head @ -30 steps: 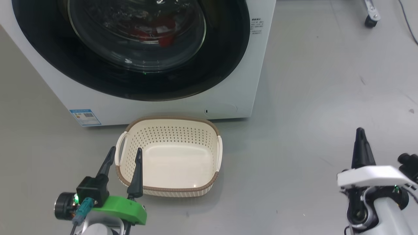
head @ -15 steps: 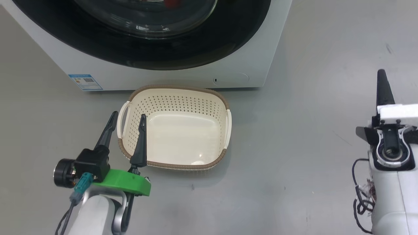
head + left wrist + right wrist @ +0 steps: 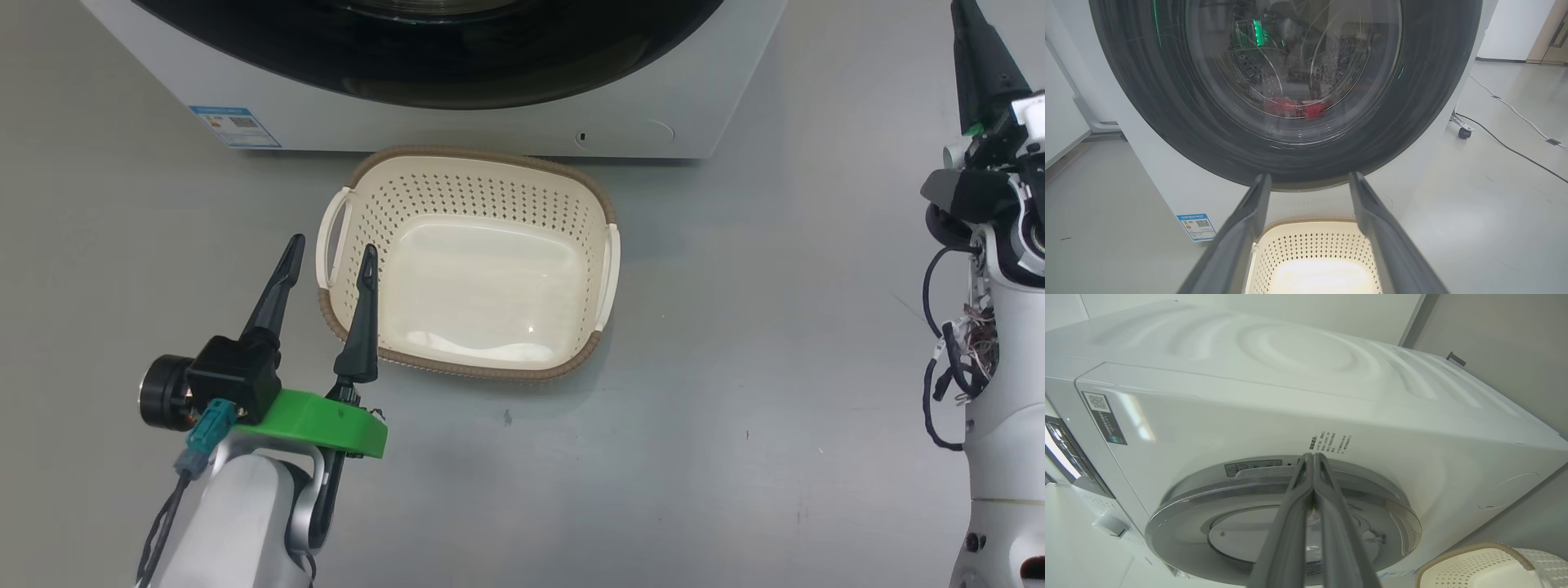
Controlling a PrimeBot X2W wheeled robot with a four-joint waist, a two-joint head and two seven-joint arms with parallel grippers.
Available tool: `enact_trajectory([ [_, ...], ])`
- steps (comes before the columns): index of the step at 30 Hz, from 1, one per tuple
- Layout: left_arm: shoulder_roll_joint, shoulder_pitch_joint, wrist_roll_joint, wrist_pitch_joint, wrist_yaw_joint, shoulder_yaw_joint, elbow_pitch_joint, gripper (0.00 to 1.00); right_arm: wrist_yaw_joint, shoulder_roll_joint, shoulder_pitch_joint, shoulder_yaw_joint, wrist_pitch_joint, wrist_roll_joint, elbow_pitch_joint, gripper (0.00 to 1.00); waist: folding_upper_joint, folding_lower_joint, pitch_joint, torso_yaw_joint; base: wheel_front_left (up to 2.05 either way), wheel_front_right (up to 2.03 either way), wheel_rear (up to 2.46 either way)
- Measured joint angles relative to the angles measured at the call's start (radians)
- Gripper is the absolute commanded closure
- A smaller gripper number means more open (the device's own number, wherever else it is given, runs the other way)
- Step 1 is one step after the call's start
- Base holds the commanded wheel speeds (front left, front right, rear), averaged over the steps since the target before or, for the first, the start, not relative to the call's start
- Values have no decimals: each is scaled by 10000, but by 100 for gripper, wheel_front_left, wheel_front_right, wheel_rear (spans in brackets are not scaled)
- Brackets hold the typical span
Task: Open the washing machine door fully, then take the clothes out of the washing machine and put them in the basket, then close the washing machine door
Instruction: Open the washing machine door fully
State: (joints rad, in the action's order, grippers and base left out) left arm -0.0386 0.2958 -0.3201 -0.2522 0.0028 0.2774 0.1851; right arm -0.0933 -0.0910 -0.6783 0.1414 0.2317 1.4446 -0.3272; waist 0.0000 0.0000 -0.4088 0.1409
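Observation:
The washing machine (image 3: 457, 131) is a white box at the top of the head view, and the washing machine door (image 3: 1147, 102), a black rim around glass, lies shut against it. Red clothes (image 3: 1294, 108) show through the glass inside the drum. The cream basket (image 3: 482, 153) stands on the floor right in front of the machine, with nothing in it. My left gripper (image 3: 331, 245) is open, its fingers pointing forward near the basket's left end. My right gripper (image 3: 967, 16) is shut, raised at the far right; in the right wrist view its tips (image 3: 1312, 455) point at the door's edge (image 3: 1274, 486).
Grey floor stretches right of the basket. A caster wheel (image 3: 1464, 132) and a cable (image 3: 1506, 147) lie right of the machine. A blue label (image 3: 235, 125) marks the lower front, and the control panel (image 3: 1065, 457) sits at the machine's top.
The head camera has tilted down, so the machine slid up the picture. My right gripper, still shut, has risen forward toward the machine. The left gripper keeps its place by the basket.

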Motion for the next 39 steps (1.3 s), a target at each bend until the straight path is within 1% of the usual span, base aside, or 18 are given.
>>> enact_trajectory([
  [2, 4, 20, -90, 0, 0, 75, 0, 0, 82, -169, -251, -159, 291, -29, -96, 100, 0, 0, -95, 99, 0, 0, 0],
  [8, 15, 201, -320, 0, 0, 374, -6, 0, 272, -378, -1062, -182, 966, 297, -393, 100, 0, 0, -320, 414, 0, 0, 0],
  [10, 17, 252, -341, 0, 0, 472, -13, 0, 403, -453, -1383, -203, 1177, 347, -453, 100, 0, 0, -389, 524, 0, 0, 0],
  [12, 19, 316, -416, 0, 0, 554, -13, 0, 453, -516, -1714, -213, 1335, 378, -535, 100, 0, 0, -463, 632, 0, 0, 0],
  [16, 23, 407, -548, 0, 0, 844, -23, 0, 694, -738, -2279, -268, 1613, 426, -732, 100, 0, 0, -599, 867, 0, 0, 0],
  [18, 29, 470, -625, 0, 0, 934, -27, 0, 715, -849, -2531, -316, 1735, 426, -855, 100, 0, 0, -658, 992, 0, 0, 0],
  [20, 29, 533, -669, 0, 0, 1066, -25, 0, 807, -972, -2762, -433, 1896, 403, -968, 100, 0, 0, -710, 1118, 0, 0, 0],
  [25, 46, 548, -752, 0, 2, 1248, -36, 0, 1034, -1080, -3353, -652, 2253, 345, -1162, 100, 0, 0, -841, 1425, 0, 0, 0],
  [30, 52, 576, -819, 0, 10, 1386, -81, 0, 1066, -1258, -3949, -828, 2447, 270, -1333, 100, 0, 1, -1000, 1684, 0, 0, 0],
  [32, 54, 583, -838, 0, 12, 1419, -100, 0, 1172, -1296, -4146, -861, 2477, 221, -1396, 100, 0, 0, -1065, 1773, 0, 0, 0],
  [39, 56, 686, -907, 0, 109, 1455, -119, 0, 1225, -1438, -4574, -913, 2615, 207, -1812, 100, 0, 0, -1230, 1961, 0, 0, 0],
])
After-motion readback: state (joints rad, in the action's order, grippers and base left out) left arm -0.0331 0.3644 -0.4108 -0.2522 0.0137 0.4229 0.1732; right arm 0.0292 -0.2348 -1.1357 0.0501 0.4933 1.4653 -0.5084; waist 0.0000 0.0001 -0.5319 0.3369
